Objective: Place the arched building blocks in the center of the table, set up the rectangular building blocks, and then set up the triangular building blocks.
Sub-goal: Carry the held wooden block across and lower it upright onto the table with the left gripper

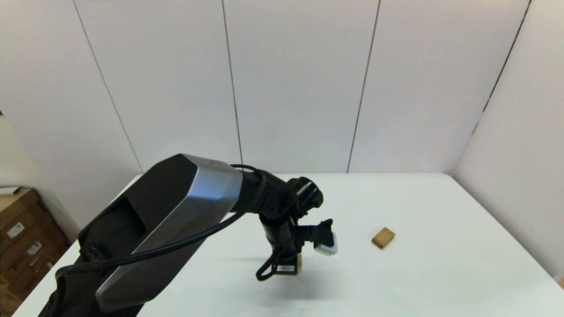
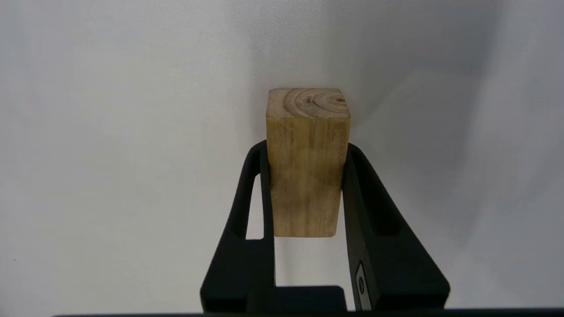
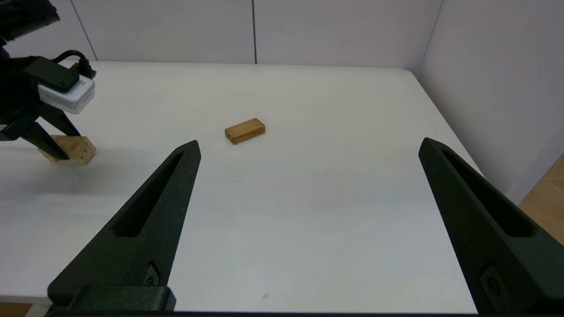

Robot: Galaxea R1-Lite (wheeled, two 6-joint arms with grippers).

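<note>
Wooden and light brown, the arched building block (image 2: 307, 163) sits clamped between the two black fingers (image 2: 264, 193) of the left gripper (image 2: 306, 176), whose jaws press against its two opposite sides. In the left wrist view one plain face and a ring-grained end of the block show; the notch itself does not. In the head view the left gripper (image 1: 288, 264) points down over the near middle of the white table (image 1: 418, 281), with only a sliver of the block (image 1: 299, 263) showing beside the fingers. The right wrist view shows the block (image 3: 75, 149) low at the tabletop with a shadow close under it; whether it touches the surface I cannot tell.

Well apart from it, toward the robot's right, the rectangular building block (image 1: 383, 237) lies flat on the table, alone and touching nothing; the right wrist view shows it too (image 3: 245, 130).

Farther out, the right gripper (image 3: 308, 149) hovers over the near right part of the table with its jaws spread wide and nothing between them.

Brown cardboard boxes (image 1: 22, 237) stand on the floor past the table's left edge.
</note>
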